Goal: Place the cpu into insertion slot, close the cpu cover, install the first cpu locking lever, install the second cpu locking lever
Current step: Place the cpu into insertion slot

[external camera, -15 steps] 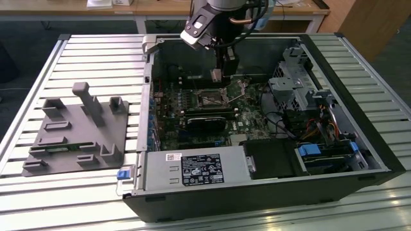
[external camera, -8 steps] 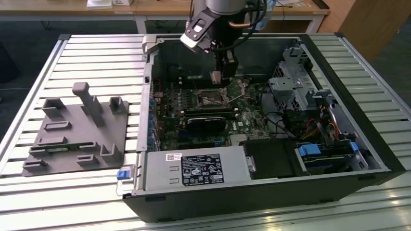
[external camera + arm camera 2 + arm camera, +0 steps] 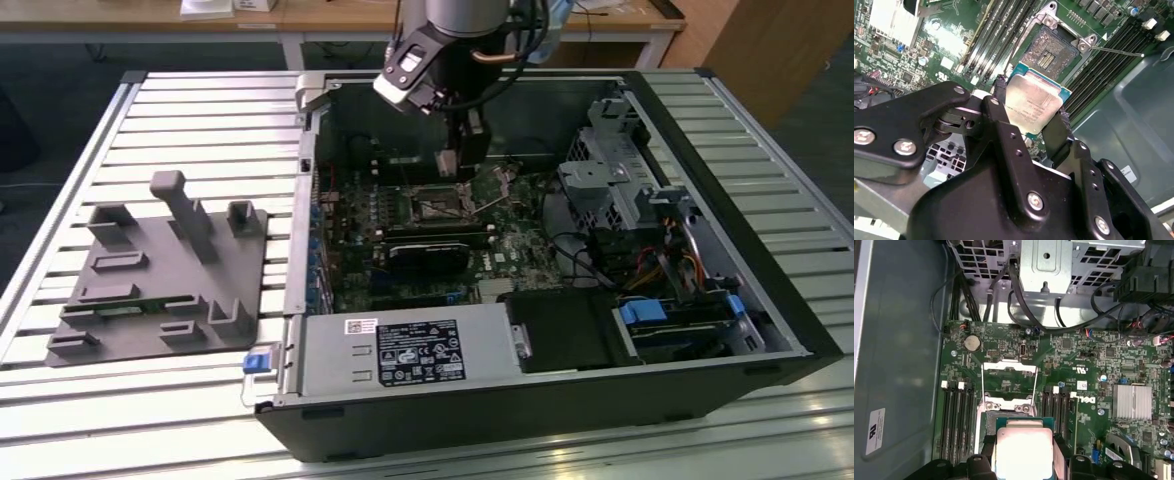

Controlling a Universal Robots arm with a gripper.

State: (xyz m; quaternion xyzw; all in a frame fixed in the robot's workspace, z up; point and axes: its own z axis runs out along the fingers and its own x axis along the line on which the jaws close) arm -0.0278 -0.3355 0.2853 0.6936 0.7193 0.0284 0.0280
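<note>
- The claw (image 3: 1031, 107) was pinching the cpu (image 3: 1036, 97) by two opposite edges, with its dull silver top facing the second wrist camera.
- The cpu hung just over the insertion slot (image 3: 1051, 50), near it but not seated; the socket's dark bed lay bare.
- In the first wrist view the cpu cover (image 3: 1009, 367) stood swung open beyond the socket.
- A thin locking lever (image 3: 1116, 50) stuck out free beside the slot.
- In the exterior view the arm (image 3: 461, 30) reached down into the open computer case (image 3: 534, 430), which lay on the slatted surface (image 3: 200, 110) beside a grey fixture (image 3: 160, 280).

Slatted table (image 3: 200, 110): computer case (image 3: 534, 425), grey fixture (image 3: 147, 290).
</note>
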